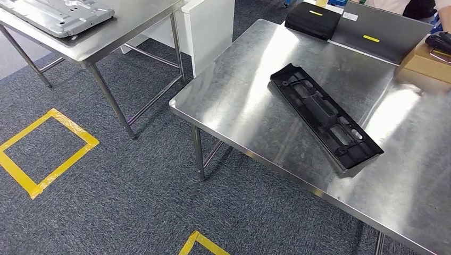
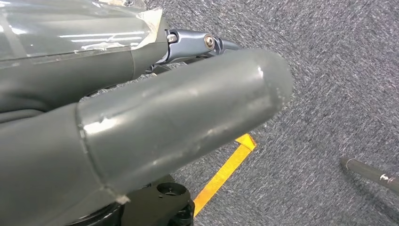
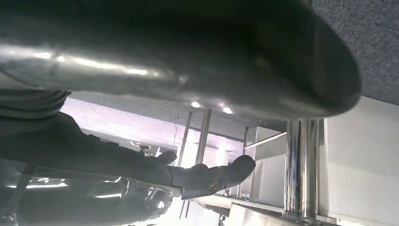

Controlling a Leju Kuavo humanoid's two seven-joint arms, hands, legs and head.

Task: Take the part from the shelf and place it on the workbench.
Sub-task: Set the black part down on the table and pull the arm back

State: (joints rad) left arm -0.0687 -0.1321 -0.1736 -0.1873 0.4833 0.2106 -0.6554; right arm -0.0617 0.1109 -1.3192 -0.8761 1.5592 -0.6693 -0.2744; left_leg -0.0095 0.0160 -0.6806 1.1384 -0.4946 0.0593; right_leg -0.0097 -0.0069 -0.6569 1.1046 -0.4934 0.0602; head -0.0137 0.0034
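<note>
The part [image 1: 324,114], a long black plastic frame with cut-outs, lies flat and slantwise on the steel workbench [image 1: 250,95], free of any hand. In the left wrist view my left hand [image 2: 155,117] hangs over the grey carpet, its thick thumb stretched out and nothing in its grasp. My right hand [image 3: 188,70] is seen low beside steel table legs; its dark fingers [image 3: 207,176] are bent and hold nothing.
At the workbench's far side lie a black case [image 1: 312,18], a grey sheet [image 1: 372,32] and a cardboard box [image 1: 425,64]. A second steel table [image 1: 122,32] at the back left carries a grey metal panel [image 1: 58,16]. Yellow tape squares [image 1: 48,154] mark the carpet.
</note>
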